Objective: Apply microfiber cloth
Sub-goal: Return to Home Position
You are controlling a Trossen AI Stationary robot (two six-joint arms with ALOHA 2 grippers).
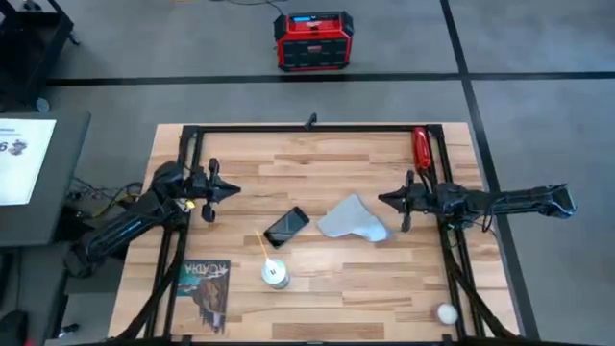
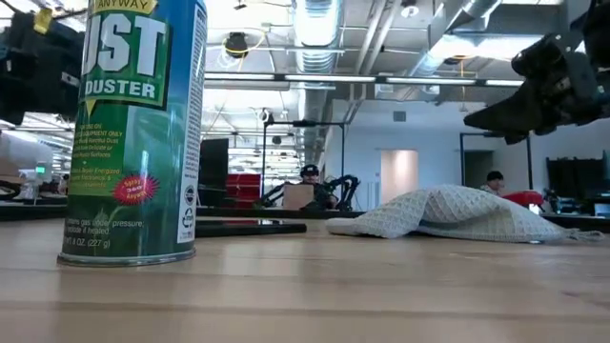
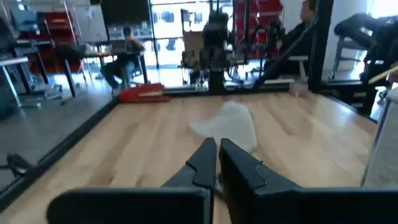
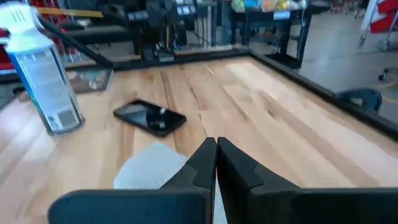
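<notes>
Phone [image 1: 286, 226], cloth [image 1: 353, 221] and can [image 1: 275, 275] clutter mid-table; open wood [image 1: 317, 163] flanks them.

Just ahead of the right gripper [image 4: 216, 149], the microfiber cloth [image 4: 146, 169] is half hidden behind its closed fingers [image 4: 193, 168]. It also runs off the wrist picture's edge. Farther ahead of the left gripper [image 3: 217, 149], it shows only as a pale blur. In the low view the duster can [image 2: 133, 133] loses its top to the frame. Well off to the right gripper's side, a small white round thing [image 1: 447, 312] is perhaps a ball, but it is too small to tell.
</notes>
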